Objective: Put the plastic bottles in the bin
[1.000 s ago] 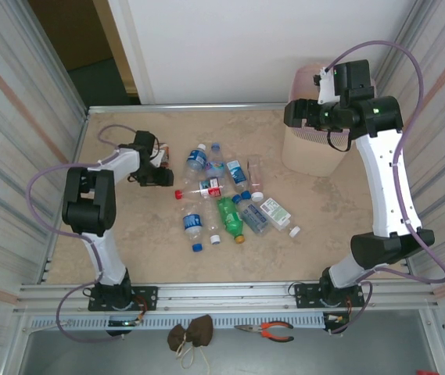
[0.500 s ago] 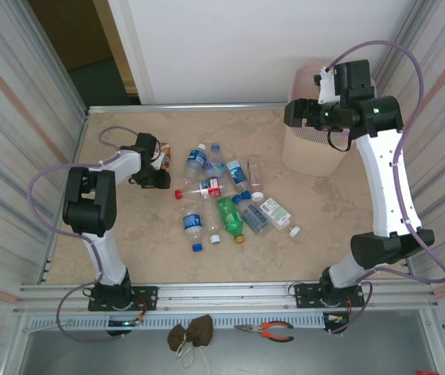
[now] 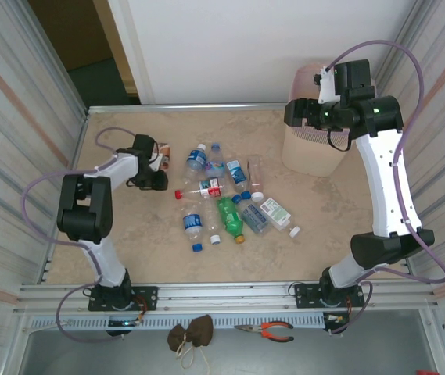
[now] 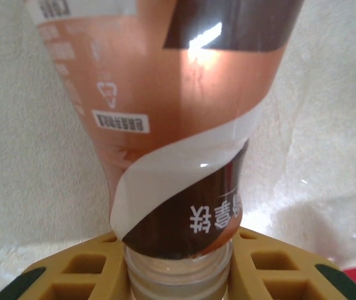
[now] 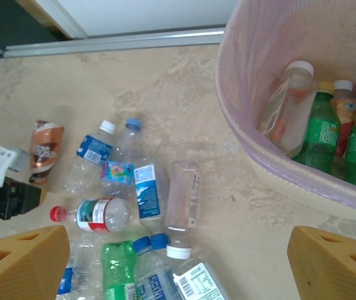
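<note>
Since the brown bottle [image 4: 184, 125] lies at the left edge of the pile [image 3: 222, 195], a little apart from the others, the left gripper [image 4: 179, 278] can take it without nudging its neighbours. Its fingers [image 4: 84, 275] are pressed in on the clear neck just below the label, one on each side. That looks a sound place to pinch: the neck is narrow and stiff, where the thin body would likely crumple and slip. Whether the bottle has left the counter [image 3: 128, 234] I cannot tell; the stone-patterned surface shows close behind it.

The right gripper [image 5: 178, 265] hangs spread wide and empty beside the bin [image 5: 271, 169], above its near rim. The bin stands at the far right of the counter, well apart from the left arm. Inside it are green bottles [image 5: 318, 134], a clear one with a white cap and an orange-labelled one, so the task is partly done. About ten more bottles lie on their sides in a loose cluster in the middle of the counter, between the two arms.

The bin's place sets the next difficulty, I judge: the left arm has to bring the bottle to the middle for the right gripper to take. A bottle held only by its neck may swing or twist on the way.
</note>
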### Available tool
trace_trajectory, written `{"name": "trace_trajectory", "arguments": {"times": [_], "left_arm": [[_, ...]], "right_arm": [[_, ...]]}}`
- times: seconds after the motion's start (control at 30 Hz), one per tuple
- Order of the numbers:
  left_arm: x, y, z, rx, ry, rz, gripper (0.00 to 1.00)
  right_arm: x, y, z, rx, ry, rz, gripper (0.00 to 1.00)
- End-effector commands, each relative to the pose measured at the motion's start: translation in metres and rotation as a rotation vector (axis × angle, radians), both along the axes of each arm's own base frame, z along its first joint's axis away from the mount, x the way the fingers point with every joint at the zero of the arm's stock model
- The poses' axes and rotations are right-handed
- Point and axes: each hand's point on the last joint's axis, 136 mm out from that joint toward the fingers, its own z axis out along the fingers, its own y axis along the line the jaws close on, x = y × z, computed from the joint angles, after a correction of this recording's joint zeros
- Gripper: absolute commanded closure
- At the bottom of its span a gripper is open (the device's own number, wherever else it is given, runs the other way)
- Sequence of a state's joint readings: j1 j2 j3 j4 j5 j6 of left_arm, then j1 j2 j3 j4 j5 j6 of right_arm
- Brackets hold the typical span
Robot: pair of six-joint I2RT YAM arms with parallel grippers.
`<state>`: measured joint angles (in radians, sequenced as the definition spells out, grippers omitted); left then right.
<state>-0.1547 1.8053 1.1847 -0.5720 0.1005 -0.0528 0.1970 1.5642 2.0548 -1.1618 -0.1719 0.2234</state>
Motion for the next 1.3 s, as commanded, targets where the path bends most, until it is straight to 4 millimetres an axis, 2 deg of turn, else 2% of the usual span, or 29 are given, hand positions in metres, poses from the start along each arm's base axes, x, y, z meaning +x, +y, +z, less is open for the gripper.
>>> {"name": "trace_trajectory", "arguments": {"times": [0.0,0.27,0.47,0.8,0.97,1.13,1.27], "left_arm": [[0.003,-0.012,0.038,-0.08,-0.101,-0.013,0.74],[0.0,-0.052,0.107,-0.32,-0.315,-0.129,0.76],[-0.019,-0.09,0.17,-0.476,-0.49,-0.301,0.76],[-0.076,-0.154,0.264,-0.648,-0.744,-0.647,0.79],[-0.107,-0.176,0.309,-0.777,-0.863,-0.797,0.84],[-0.141,-0.19,0.343,-0.829,-0.969,-0.93,0.83],[-0.163,-0.198,0.367,-0.871,-1.033,-1.01,0.84]], "right_arm": [[-0.004,0.002,0.019,0.014,-0.071,0.01,0.11],[-0.013,0.02,0.036,0.132,-0.163,0.083,0.11],[-0.027,0.04,0.057,0.257,-0.308,0.188,0.13],[-0.07,0.069,0.109,0.43,-0.549,0.421,0.14],[-0.102,0.094,0.132,0.477,-0.645,0.59,0.13],[-0.13,0.121,0.14,0.492,-0.702,0.76,0.11],[-0.145,0.14,0.141,0.493,-0.726,0.865,0.09]]}}
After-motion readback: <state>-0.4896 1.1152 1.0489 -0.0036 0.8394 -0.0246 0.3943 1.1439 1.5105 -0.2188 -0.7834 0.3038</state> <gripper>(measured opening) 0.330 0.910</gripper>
